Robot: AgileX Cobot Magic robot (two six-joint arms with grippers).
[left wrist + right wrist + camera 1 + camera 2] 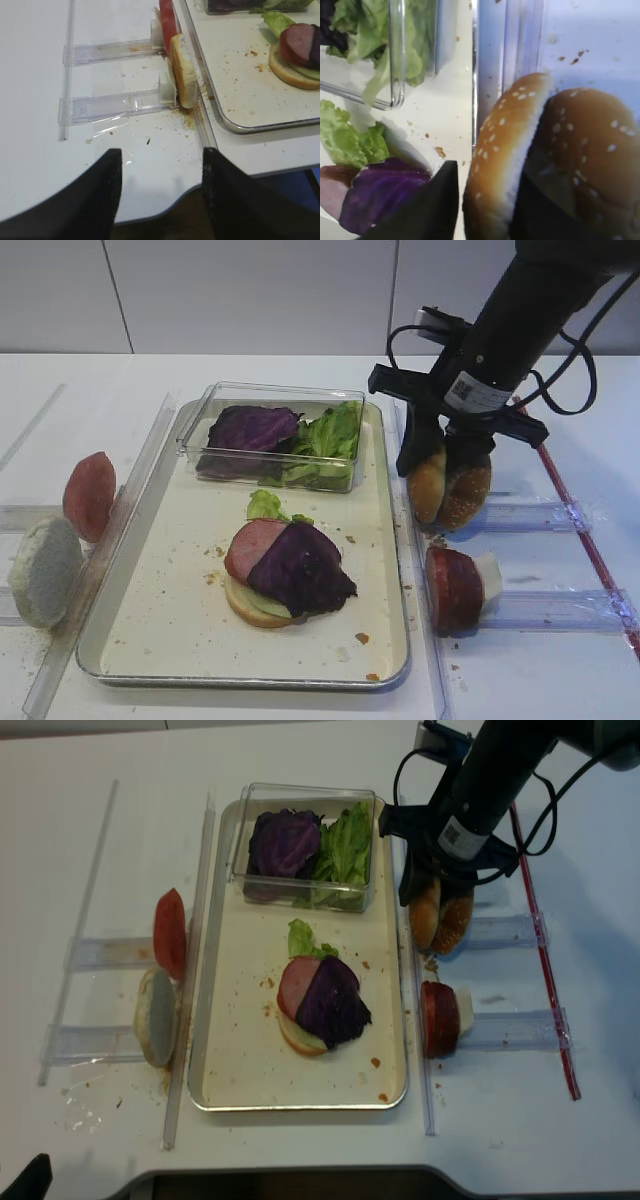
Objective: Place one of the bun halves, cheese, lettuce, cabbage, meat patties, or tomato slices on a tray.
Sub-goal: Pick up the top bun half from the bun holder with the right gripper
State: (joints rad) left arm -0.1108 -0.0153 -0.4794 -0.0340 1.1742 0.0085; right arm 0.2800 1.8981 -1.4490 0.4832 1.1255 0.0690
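Two sesame bun halves stand on edge in a clear rack just right of the tray (240, 676). My right gripper (437, 466) reaches down over them, its fingers on either side of the left bun half (426, 486), with one finger wedged between it and the second one (470, 496). In the right wrist view the gripper (487, 175) is closing on that bun half (505, 140), which still rests in the rack. On the tray lies a stack topped with purple cabbage (303, 566) over meat and lettuce. My left gripper (160, 152) hangs open above the table's front edge.
A clear box (272, 392) at the tray's back holds cabbage (250, 427) and lettuce (330, 435). A red disc (455, 588) with a white slice stands in the nearer right rack. A tomato slice (90, 495) and a pale disc (45, 570) stand left of the tray.
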